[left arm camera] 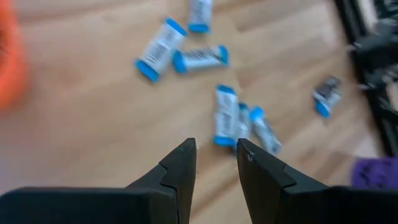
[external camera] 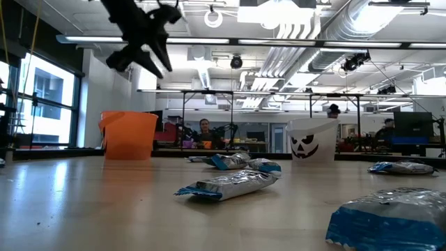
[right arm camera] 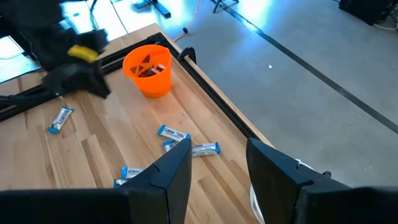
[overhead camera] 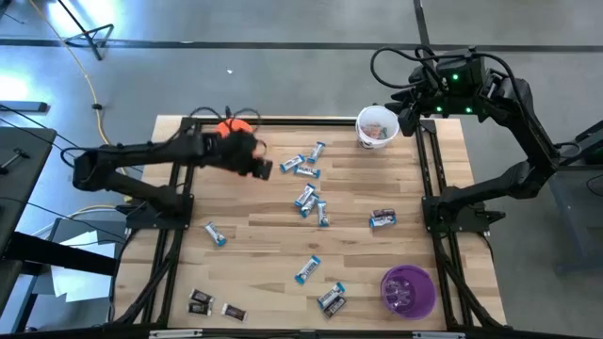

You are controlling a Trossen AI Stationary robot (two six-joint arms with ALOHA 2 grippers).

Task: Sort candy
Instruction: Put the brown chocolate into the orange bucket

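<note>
Several blue-and-white candy pieces lie flat on the wooden table, a cluster (overhead camera: 306, 200) at mid-table, others nearer and three more (overhead camera: 304, 168) farther back. Dark pieces (overhead camera: 200, 301) lie at the near left. My left gripper (overhead camera: 264, 168) hovers above the table just right of the orange cup (overhead camera: 231, 125), tilted down, open with nothing between its fingers (left arm camera: 216, 149); the candy cluster (left arm camera: 233, 121) lies ahead of it. My right gripper (right arm camera: 217, 152) is held high by the white cup (overhead camera: 377, 127), open and holding nothing.
The orange cup (right arm camera: 149, 68) at the far left holds dark pieces. The white cup (external camera: 310, 143) stands at the far right and a purple cup (overhead camera: 407, 290) at the near right. Black frame rails (overhead camera: 429, 179) run along the table's sides. People sit in the room behind.
</note>
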